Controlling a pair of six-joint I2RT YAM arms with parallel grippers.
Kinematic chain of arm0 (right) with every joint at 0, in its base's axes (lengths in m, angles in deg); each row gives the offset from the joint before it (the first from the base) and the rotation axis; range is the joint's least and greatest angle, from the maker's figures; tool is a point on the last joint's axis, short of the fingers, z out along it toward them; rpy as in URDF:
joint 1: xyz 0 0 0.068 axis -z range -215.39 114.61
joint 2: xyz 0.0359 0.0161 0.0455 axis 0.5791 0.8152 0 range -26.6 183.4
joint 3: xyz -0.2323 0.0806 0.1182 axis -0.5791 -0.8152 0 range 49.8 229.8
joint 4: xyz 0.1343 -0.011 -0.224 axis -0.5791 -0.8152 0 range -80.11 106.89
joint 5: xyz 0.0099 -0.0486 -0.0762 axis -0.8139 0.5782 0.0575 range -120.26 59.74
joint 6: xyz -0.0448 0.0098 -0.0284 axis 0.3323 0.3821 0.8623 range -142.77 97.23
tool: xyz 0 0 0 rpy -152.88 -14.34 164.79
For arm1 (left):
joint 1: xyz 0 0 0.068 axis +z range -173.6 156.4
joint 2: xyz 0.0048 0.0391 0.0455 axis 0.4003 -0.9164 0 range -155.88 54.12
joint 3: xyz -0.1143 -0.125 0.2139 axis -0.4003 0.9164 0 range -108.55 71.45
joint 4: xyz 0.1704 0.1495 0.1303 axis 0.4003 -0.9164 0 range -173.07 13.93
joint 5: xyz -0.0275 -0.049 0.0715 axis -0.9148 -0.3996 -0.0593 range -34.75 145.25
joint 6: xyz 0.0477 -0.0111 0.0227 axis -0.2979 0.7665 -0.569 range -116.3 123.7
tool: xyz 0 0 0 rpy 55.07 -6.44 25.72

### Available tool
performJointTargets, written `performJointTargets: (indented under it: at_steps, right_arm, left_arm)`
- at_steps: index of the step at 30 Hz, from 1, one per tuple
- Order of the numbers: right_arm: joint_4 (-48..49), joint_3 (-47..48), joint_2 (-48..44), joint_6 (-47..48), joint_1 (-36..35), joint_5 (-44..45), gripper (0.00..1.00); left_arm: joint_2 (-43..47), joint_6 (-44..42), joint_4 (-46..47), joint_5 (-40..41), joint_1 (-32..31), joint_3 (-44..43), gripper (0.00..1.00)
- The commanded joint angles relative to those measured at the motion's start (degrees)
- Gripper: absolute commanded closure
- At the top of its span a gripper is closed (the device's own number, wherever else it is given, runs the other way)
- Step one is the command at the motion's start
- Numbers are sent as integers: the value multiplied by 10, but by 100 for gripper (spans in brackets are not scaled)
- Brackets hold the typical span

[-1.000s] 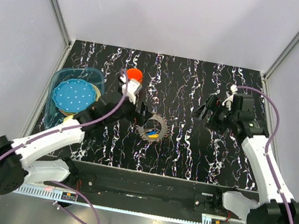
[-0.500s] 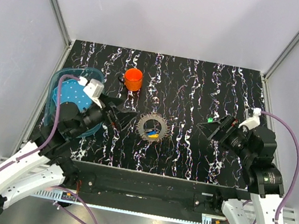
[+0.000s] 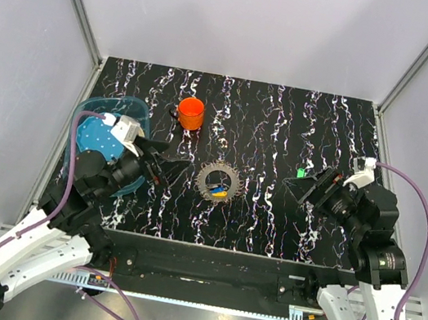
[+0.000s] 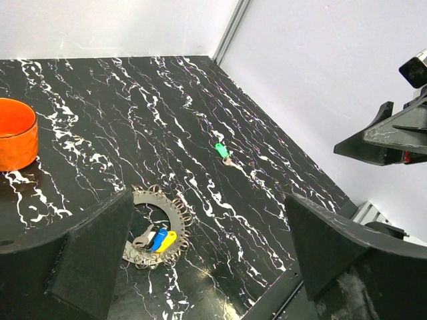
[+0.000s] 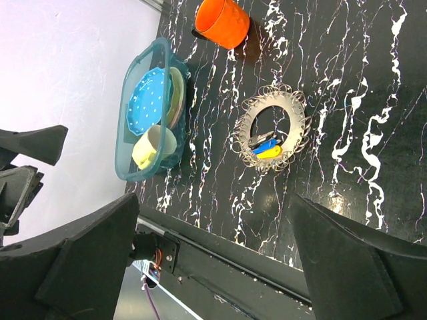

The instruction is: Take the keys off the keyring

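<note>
The toothed grey keyring (image 3: 218, 182) lies flat at the table's middle. A blue key (image 4: 157, 239) and a yellow key (image 4: 167, 241) lie in its hollow centre, next to a bare metal key. They also show in the right wrist view (image 5: 269, 148). A green key (image 3: 300, 173) lies alone on the table right of the ring; it shows in the left wrist view too (image 4: 221, 151). My left gripper (image 3: 169, 167) is open and empty, raised left of the ring. My right gripper (image 3: 302, 186) is open and empty, raised right of the ring, near the green key.
An orange cup (image 3: 191, 112) stands behind the ring at the back left. A teal basin (image 3: 87, 114) with a blue dotted plate (image 5: 149, 95) and a pale yellow cup (image 5: 152, 148) sits at the left edge. Grey walls enclose the table.
Both arms have pulled back from the table's middle toward their bases. The left gripper moved up. The green key now lies in the open right of the ring.
</note>
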Motion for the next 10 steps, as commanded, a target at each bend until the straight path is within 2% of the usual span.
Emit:
performJointTargets:
  at_steps: [1,10]
  right_arm:
    - [5,14,-6,10,-2,-2,0]
    - [4,12,-17,22,-2,11,0]
  left_arm:
    - [13,6,-4,20,2,2,1]
    - [15,2,-3,21,3,7,1]
